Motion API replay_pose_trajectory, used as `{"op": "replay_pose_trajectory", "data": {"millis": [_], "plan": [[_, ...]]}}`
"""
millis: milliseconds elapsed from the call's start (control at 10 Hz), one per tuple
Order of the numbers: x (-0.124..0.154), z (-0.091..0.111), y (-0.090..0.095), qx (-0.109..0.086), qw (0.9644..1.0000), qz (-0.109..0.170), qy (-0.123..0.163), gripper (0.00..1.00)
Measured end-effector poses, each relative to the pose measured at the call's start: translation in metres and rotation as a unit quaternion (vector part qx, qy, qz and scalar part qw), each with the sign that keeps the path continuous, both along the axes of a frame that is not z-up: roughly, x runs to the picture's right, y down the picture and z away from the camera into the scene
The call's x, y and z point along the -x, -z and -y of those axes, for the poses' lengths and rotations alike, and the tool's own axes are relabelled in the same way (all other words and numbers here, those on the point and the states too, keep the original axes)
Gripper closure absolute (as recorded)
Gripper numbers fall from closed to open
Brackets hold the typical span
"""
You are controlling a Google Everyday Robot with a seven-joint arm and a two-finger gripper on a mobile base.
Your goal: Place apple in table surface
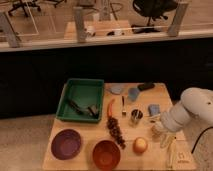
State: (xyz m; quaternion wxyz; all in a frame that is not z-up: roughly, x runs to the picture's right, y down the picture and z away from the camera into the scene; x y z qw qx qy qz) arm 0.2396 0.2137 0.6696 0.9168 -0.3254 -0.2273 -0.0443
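Observation:
The apple (140, 145), small, round and yellow-orange, rests by itself on the light-wood table surface (150, 100) near its front edge. My gripper (159, 128) hangs at the end of the white arm (192, 110) that reaches in from the right. It is well above the board, to the right of the apple and a little behind it, apart from it. The gripper is open and nothing shows in it.
A green tray (80, 100) holding dark items stands at the back left. A purple bowl (66, 144) and an orange-brown bowl (106, 154) sit in front. A metal cup (136, 116), a dark grape cluster (116, 131), blue items (132, 93) and pale items (172, 150) lie around the gripper.

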Motion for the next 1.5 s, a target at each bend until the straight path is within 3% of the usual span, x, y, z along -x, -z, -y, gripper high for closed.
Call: {"op": "replay_pose_trajectory", "data": {"millis": [200,400,600,1100,1500], "plan": [[0.007,-0.014,0.0,-0.01,0.9992,0.039,0.003,0.2],[0.021,-0.03,0.002,-0.029,0.9961,0.081,0.021,0.2],[0.033,-0.044,-0.005,-0.038,0.9943,0.092,0.038,0.2],[0.042,-0.065,-0.039,-0.039,0.9957,0.046,0.071,0.2],[0.032,-0.074,-0.065,-0.026,0.9968,0.026,0.071,0.2]]}}
